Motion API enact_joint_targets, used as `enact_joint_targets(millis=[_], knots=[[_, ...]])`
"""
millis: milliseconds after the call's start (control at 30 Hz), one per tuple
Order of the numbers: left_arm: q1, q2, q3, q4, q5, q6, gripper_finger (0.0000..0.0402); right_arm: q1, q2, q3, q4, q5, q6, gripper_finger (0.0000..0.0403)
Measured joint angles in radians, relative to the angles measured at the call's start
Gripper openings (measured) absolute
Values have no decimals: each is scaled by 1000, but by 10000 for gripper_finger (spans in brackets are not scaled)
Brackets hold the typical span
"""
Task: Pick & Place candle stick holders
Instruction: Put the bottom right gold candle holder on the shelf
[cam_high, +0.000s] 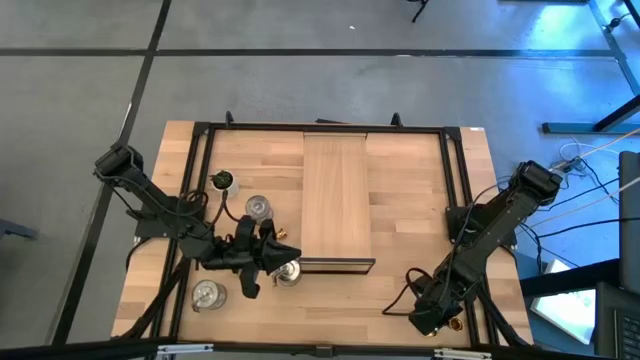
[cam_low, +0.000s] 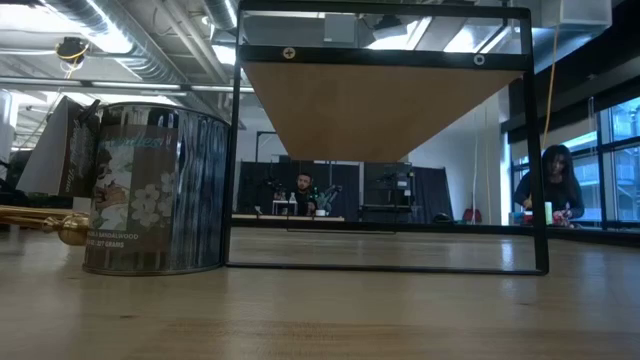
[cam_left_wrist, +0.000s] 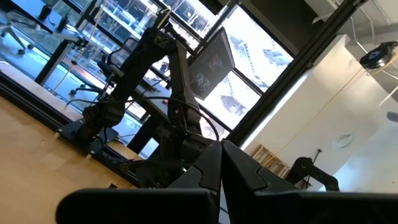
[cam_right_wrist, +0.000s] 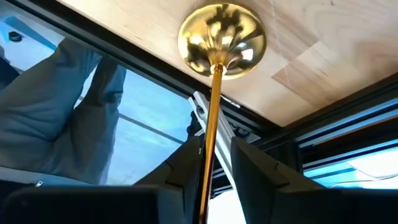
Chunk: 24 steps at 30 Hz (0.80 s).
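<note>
A slim gold candle stick holder (cam_right_wrist: 212, 93) stands on its round base (cam_right_wrist: 222, 40) near the table's front right corner, and it also shows in the high view (cam_high: 456, 323). My right gripper (cam_right_wrist: 214, 155) points down over it, slightly open, with the stem between its fingers. Three squat silvery cups (cam_high: 258, 207) (cam_high: 207, 295) (cam_high: 288, 270) stand on the table's left half. My left gripper (cam_high: 272, 252) is shut high above the nearest cup (cam_low: 150, 190). Another gold stick (cam_low: 40, 220) lies level next to it, and it also shows in the high view (cam_high: 282, 234). My right gripper comes from above, its fingers on either side of the gold holder's stem (cam_right_wrist: 207, 168). The stem runs close along one finger (cam_right_wrist: 186, 171) with a gap to the other. I cannot tell whether it touches. My left gripper does not touch the gold stick.
A long wooden board (cam_high: 337, 190) rests raised on a black frame (cam_low: 540, 150) across the table's middle. A tiny green potted plant (cam_high: 222, 181) stands at the far left. Black rails (cam_high: 462, 190) run along the table's sides. People show in the room behind.
</note>
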Motion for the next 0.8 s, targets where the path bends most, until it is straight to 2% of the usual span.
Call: enact_joint_targets(millis=[300,800], knots=[[0,0,0,0,-1,-1,3,-7,0,0,-1,-8,-22,32],[0,0,0,-2,-13,-1,3,-21,0,0,59,1,-55,24]])
